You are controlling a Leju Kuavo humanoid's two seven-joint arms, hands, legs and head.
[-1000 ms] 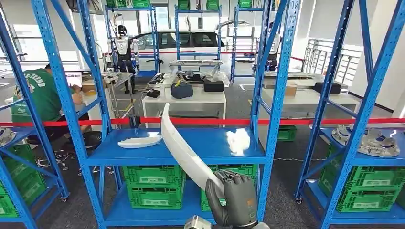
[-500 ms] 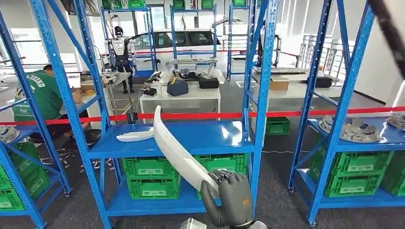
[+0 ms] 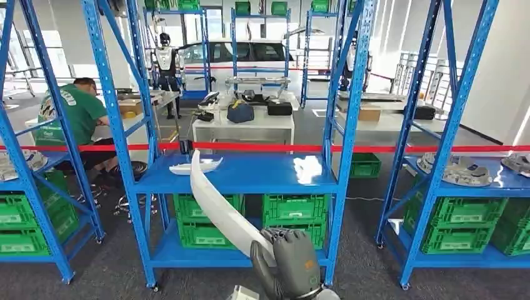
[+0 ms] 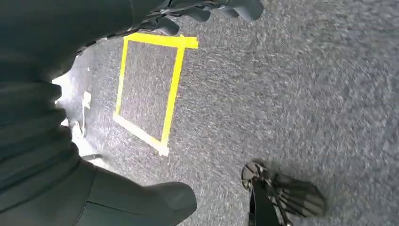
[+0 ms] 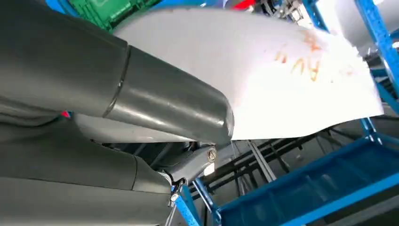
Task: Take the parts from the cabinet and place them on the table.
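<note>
The right hand [image 3: 289, 265] grips the lower end of a long white curved panel [image 3: 215, 203], which slants up and to the left before the blue rack [image 3: 340, 125]; orange marks, unreadable, show on the panel [image 5: 263, 70] in the right wrist view. The left hand [image 4: 94, 197] hangs over grey floor near a yellow tape square [image 4: 146, 89], thumb and fingers apart, nothing in it. On the rack's shelf [image 3: 256, 175] lies a second white part [image 3: 195, 167]. Green crates [image 3: 294, 209] stand on the levels below; their contents cannot be seen. The next rack's shelf to the right holds grey metal parts [image 3: 459, 170]. A red tape [image 3: 300, 148] runs behind. Beyond it, a person in a green shirt [image 3: 72, 119] with white lettering, unreadable, sits at a desk, and a white table [image 3: 244, 128] carries bags.
</note>
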